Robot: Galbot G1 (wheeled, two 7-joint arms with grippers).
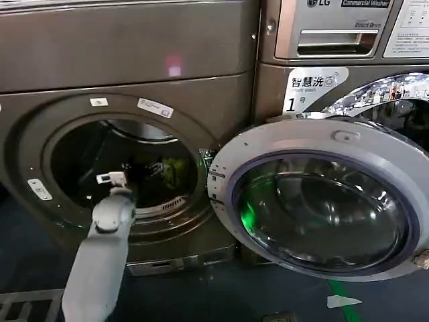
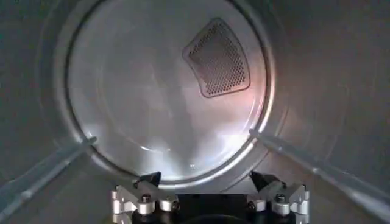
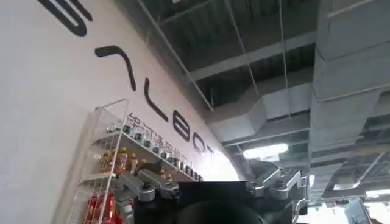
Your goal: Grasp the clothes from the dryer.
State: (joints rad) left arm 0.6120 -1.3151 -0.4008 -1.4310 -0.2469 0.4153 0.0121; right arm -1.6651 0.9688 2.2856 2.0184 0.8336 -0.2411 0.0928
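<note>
The dryer [image 1: 134, 60] is the bronze-brown machine on the left, with its grey-rimmed glass door [image 1: 322, 201] swung open to the right. My left arm reaches through the porthole, and my left gripper [image 1: 136, 176] is inside the dark drum. The yellow-green clothes [image 1: 171, 171] lie in the drum just to the right of that gripper. In the left wrist view my left gripper [image 2: 204, 179] is open with nothing between its fingers, facing the drum's back wall [image 2: 146, 91] and its perforated vent [image 2: 218, 58]. My right gripper [image 3: 207, 179] is open, pointing up at a ceiling.
The open door blocks the space in front of the right-hand LG machine [image 1: 342, 40]. Raised metal ribs [image 2: 49, 167] run along the drum's sides. A white wire shelf of bottles [image 3: 109, 164] stands against a lettered wall in the right wrist view.
</note>
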